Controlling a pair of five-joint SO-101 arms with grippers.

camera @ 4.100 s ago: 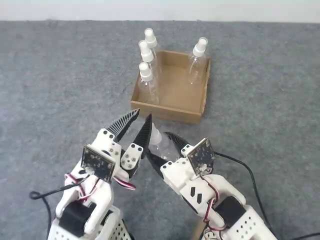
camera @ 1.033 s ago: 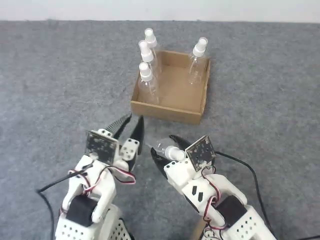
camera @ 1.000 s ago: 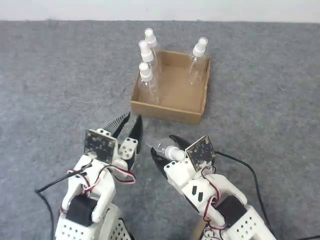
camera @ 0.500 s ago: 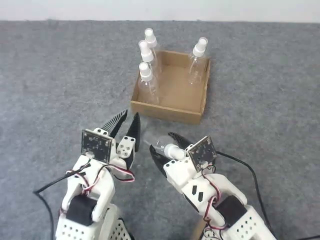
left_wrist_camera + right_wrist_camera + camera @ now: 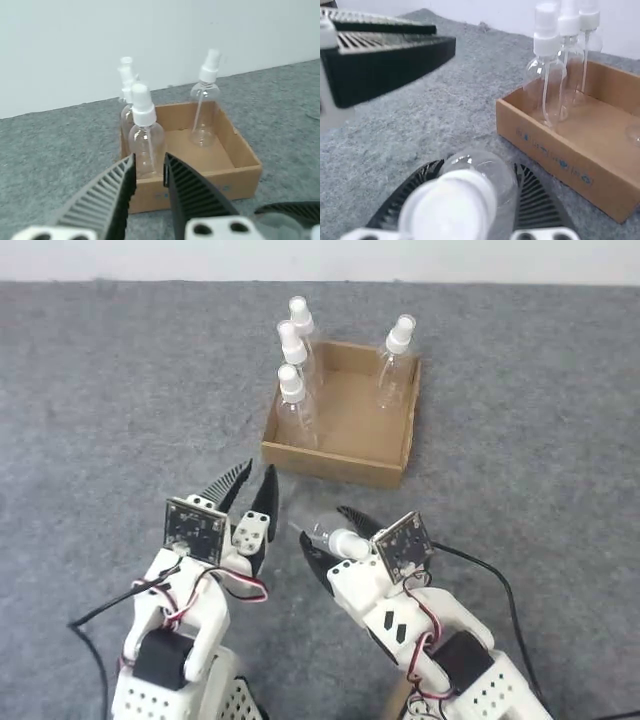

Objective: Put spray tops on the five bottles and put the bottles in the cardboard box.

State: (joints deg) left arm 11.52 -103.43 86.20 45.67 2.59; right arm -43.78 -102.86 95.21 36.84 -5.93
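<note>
Pulling back now, the left end effector (image 5: 258,468) has let go, its jaws a narrow gap apart on nothing. The right end effector (image 5: 322,528) stays clamped on the fifth bottle (image 5: 481,169), spray top (image 5: 345,542) on, so capping looks finished. Ahead of both, the cardboard box (image 5: 335,466) holds four topped bottles (image 5: 297,412), upright, with room for this one.

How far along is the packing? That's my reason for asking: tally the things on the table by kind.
bottles in the cardboard box: 4
bottle in the right tool: 1
cardboard box: 1
total: 6
</note>
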